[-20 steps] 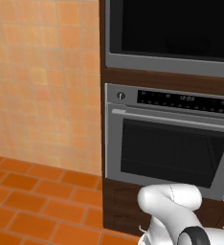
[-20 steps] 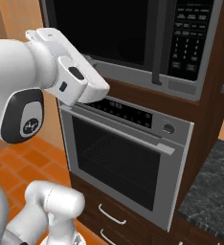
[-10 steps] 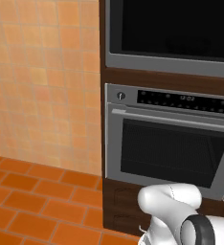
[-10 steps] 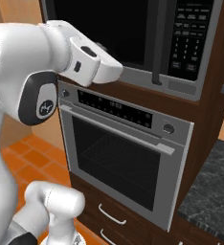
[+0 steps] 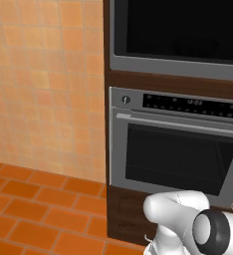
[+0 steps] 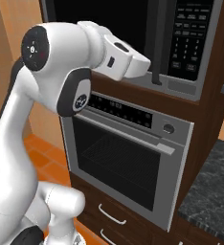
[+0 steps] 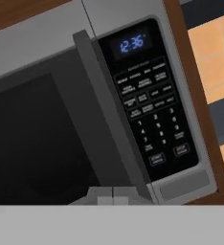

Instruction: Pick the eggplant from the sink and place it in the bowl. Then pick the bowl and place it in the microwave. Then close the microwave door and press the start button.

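Observation:
The microwave (image 5: 178, 30) sits high in the wood cabinet. Its black glass door (image 7: 32, 143) looks flush with the frame, the long bar handle (image 7: 109, 110) running beside the control panel (image 7: 150, 100). The panel's clock reads 12:36 and the start button (image 7: 157, 159) is near its lower edge. My gripper (image 7: 112, 195) hangs just in front of the handle's lower end, fingers together with nothing held. In the right base view the hand (image 6: 130, 62) reaches toward the handle (image 6: 157, 45). The eggplant, the bowl and the sink are out of view.
A handled oven (image 6: 128, 162) with a control strip (image 5: 188, 102) sits right below the microwave, with drawers (image 6: 109, 215) under it. A dark stone counter (image 6: 212, 191) lies at the right. An orange tile wall (image 5: 49, 89) and floor are at the left.
The arm has swung to the right across the microwave front, bringing the hand from the door's left side to the handle. The base has not moved.

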### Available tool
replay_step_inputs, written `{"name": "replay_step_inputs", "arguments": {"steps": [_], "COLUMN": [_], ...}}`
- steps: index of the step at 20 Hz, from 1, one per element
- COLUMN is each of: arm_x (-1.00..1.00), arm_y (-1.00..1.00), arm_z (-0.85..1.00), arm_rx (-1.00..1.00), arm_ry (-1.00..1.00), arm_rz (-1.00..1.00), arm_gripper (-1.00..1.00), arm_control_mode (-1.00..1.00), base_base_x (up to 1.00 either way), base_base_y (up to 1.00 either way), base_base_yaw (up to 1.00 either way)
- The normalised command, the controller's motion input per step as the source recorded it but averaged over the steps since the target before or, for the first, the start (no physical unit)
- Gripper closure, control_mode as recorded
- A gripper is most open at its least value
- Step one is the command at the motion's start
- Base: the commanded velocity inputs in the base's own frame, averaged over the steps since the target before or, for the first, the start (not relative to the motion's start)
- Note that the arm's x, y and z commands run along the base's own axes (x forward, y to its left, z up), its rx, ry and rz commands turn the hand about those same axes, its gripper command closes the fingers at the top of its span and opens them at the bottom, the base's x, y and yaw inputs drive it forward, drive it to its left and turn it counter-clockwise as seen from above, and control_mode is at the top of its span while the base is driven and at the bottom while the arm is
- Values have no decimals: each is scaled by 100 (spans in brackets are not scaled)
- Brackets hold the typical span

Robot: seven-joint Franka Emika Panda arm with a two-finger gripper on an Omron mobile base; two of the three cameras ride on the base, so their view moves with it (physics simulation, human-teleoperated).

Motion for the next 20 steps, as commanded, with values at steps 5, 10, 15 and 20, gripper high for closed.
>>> {"name": "replay_step_inputs", "arguments": {"steps": [5,10,15,20], "arm_x": [5,10,-1,0], "arm_y": [-45,-48,-24,0], "arm_z": [0,-8,-12,-31], "arm_rx": [0,0,0,-4], "arm_ry": [-1,0,0,3], "arm_rz": [0,0,0,0], "arm_gripper": [100,100,100,100], "arm_control_mode": [-100,-100,-100,-100], "base_base_x": [0,0,0,0], "base_base_y": [0,0,0,0], "base_base_yaw": [0,0,0,0]}}
